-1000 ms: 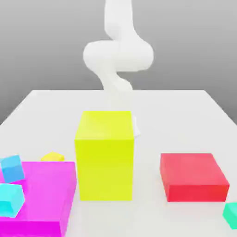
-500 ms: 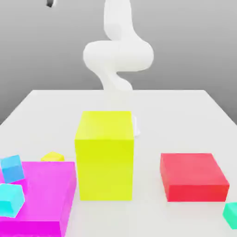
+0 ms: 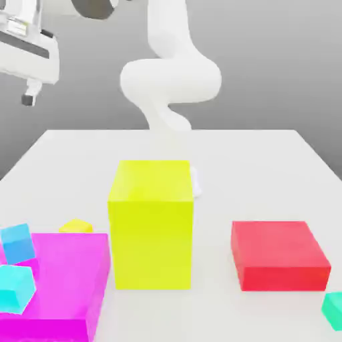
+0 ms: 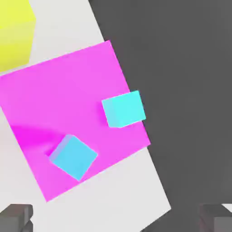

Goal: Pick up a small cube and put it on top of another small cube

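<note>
The white surface (image 3: 267,174) carries several blocks. Largest is the flat magenta slab (image 3: 63,280) at the exterior view's left. Just beside it stands the tall yellow-green block (image 3: 151,224), and the low red block (image 3: 279,254) sits well apart toward the exterior view's right.

On the magenta slab rest the tiny sky-blue cube (image 3: 18,242), which is the stacking target, and the lighter cyan small cube (image 3: 15,288) nearer the camera. A green-teal small cube (image 3: 332,310) lies at the exterior view's right edge.

The tiny plain yellow cube (image 3: 75,226) sits on the surface just behind the slab, between the sky-blue cube and the tall block.

The jaws (image 4: 116,217) hang high above the slab's outer side, spread wide and holding nothing.

The step in hand looks like the approach to the yellow cube. I would shift over it first, then descend straight. The tall block and the slab edge crowd it, so line the fingers up along the free gap.
</note>
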You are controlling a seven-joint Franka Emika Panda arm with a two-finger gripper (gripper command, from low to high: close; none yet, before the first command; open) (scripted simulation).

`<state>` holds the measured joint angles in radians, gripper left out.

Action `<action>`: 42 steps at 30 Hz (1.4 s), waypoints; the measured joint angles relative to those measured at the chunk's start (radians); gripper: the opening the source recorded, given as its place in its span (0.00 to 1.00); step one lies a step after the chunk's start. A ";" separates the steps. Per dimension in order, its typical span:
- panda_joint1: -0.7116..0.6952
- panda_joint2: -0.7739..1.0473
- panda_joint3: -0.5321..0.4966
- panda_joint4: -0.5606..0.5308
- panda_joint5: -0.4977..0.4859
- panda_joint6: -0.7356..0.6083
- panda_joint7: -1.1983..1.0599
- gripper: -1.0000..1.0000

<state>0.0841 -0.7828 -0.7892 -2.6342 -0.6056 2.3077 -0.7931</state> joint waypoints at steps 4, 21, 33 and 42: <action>0.030 0.031 -0.104 -0.043 -0.078 0.026 -0.187 0.50; 0.319 0.254 -0.631 -0.212 -0.412 0.231 -0.936 0.50; 0.839 0.176 -1.253 -0.134 -0.853 0.300 -0.792 0.00; 0.662 0.206 -1.051 -0.178 -0.718 0.264 -0.892 0.00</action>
<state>0.7459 -0.5769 -1.8398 -2.8118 -1.3240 2.5720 -1.6846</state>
